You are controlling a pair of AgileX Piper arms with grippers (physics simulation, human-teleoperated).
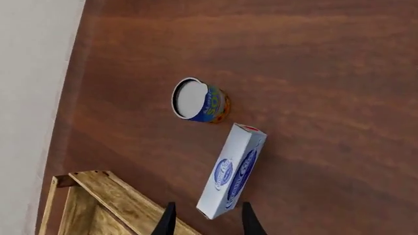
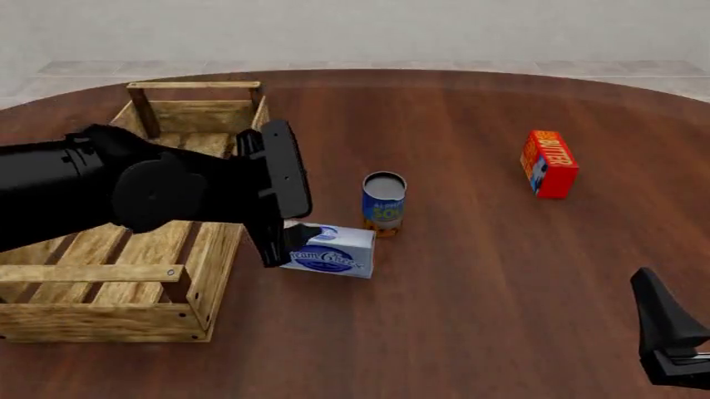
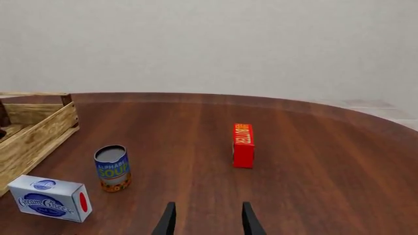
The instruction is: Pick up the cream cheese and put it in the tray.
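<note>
The left gripper [image 1: 205, 220] has its fingers [image 1: 167, 223] spread apart, wider than the narrow side of the cream cheese [image 1: 232, 171], whose near end lies between the fingertips. No contact is visible; the fingers hold nothing. In the front view the left gripper [image 2: 291, 241] sits at the left end of the cream cheese [image 2: 329, 250], reaching over the right wall of the tray [image 2: 111, 320].

The cream cheese lies flat on the surface [image 2: 477, 274], just right of the tray and outside it. Its long axis runs roughly left to right in the front view, the left end slightly farther back. The logo face points toward the camera side. In the left wrist view the long axis runs away from the fingers toward the can [image 1: 199, 100].

The can [image 2: 384, 203] stands upright just behind the box's right end. The butter box [image 2: 548, 163] stands well apart, far right.

The right gripper [image 3: 205, 220] hovers over bare surface, fingers apart and holding nothing.
</note>
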